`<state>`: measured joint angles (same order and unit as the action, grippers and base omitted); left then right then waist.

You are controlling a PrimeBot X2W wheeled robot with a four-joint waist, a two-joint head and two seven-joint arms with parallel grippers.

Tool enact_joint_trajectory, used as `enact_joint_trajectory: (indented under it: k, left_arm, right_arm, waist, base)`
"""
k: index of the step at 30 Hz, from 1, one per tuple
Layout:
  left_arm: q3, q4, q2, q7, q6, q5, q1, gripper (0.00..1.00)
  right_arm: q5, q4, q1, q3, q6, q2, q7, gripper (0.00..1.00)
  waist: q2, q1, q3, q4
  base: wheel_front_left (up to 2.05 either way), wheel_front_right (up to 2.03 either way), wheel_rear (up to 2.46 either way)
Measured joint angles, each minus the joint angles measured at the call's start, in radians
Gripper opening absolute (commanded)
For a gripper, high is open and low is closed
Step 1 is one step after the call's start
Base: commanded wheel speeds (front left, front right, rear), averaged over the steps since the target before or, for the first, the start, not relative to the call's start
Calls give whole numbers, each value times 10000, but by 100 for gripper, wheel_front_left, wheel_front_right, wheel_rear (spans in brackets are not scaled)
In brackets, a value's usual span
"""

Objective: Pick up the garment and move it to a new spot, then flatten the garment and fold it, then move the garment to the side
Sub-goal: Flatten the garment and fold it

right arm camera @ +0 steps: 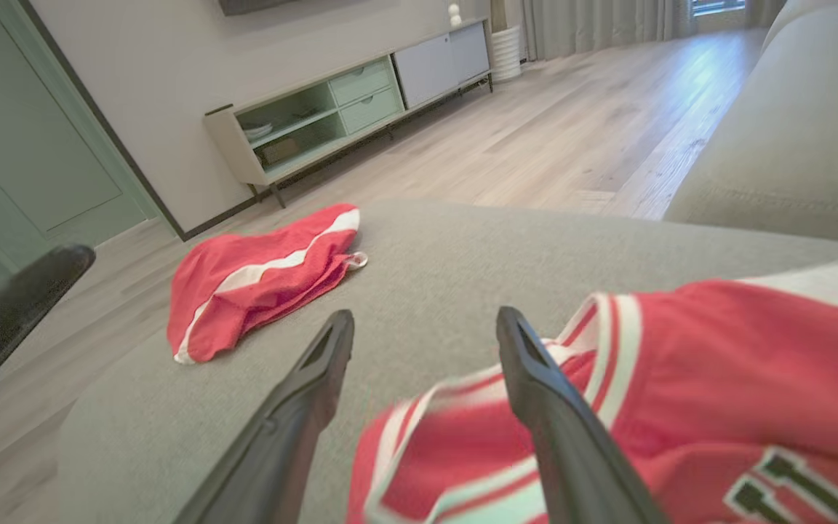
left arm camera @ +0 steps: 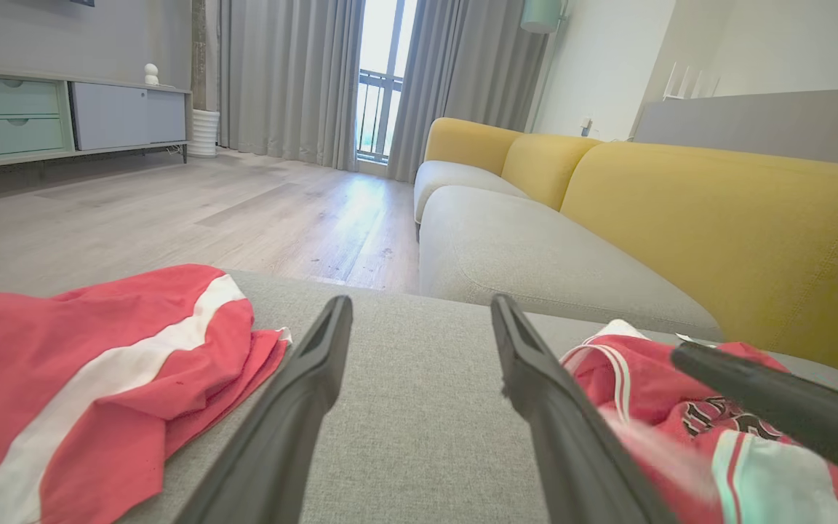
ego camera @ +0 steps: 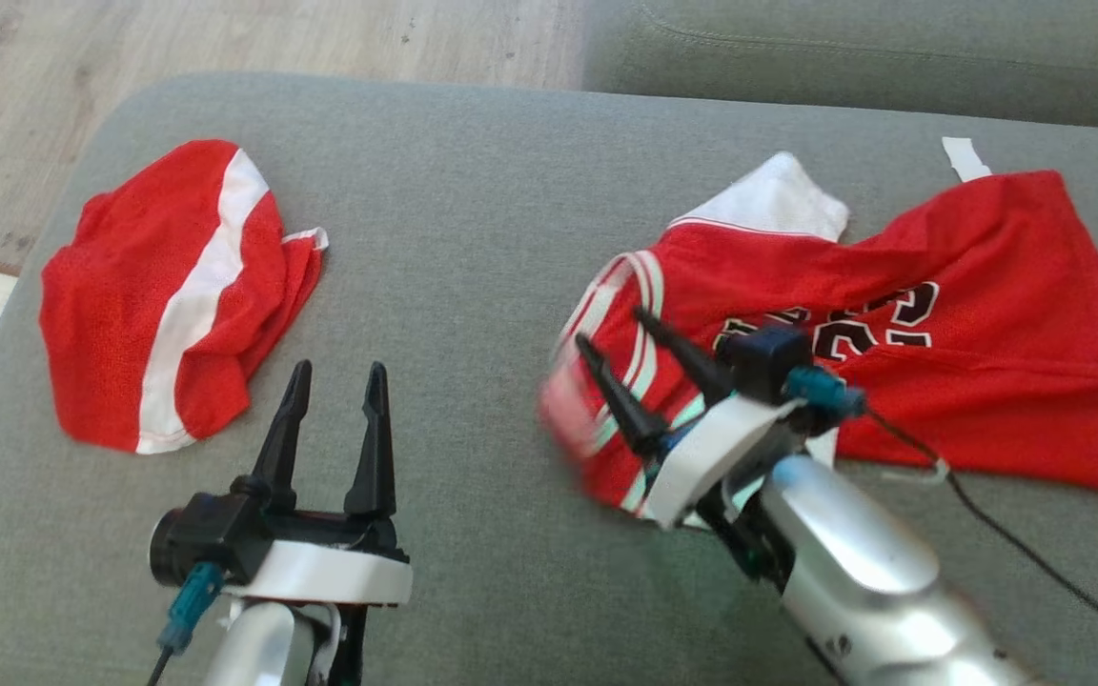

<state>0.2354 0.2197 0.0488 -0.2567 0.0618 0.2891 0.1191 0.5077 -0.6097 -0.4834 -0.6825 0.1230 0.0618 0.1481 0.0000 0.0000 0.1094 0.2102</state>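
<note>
Jersey is lying crumpled on the right half of the grey sofa seat, its black-and-white number facing up and its striped edge trailing toward the middle. That seat is carrying everything. The jersey is taking up the most room on it, with a white part showing at its far edge. A second red piece with a white stripe, seemingly shorts, is sitting bunched at the far left, well apart from it.

The right hand is hovering over the jersey's left, striped edge with its fingers spread and gripping nothing; the cloth just below them is looking blurred. The left hand is waiting over bare seat between the two pieces, its fingers also spread.

A small white tag is lying just beyond the jersey's far right corner.

The jersey is looking like thin, light, limp mesh, so it is likely going to sag and slide when lifted. Pinching a banded hem or shoulder edge, ideally one with each hand, is probably giving the surest hold for spreading it flat.
</note>
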Motion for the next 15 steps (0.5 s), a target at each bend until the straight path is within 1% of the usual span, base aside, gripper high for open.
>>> enact_joint_trajectory:
  k: [5, 9, 15]
  left_arm:
    - [-121, 0, 0, 0, -2, -2, -9, 100]
    - [-161, -17, 0, 0, -2, -4, -12, 100]
    - [-282, -146, 0, 0, -2, -19, -15, 100]
  right_arm:
    - [109, -583, -584, 313, 0, 10, 255, 100]
    - [-144, -1014, -701, 1124, 0, 10, 552, 100]
    - [-1310, -1457, -694, 2560, 0, 12, 723, 100]
  waist:
    - [0, 0, -79, -269]
    - [0, 0, -172, -543]
    - [0, 0, -307, -1001]
  base:
    - [0, 0, 0]
    - [0, 0, 0]
    - [0, 0, 0]
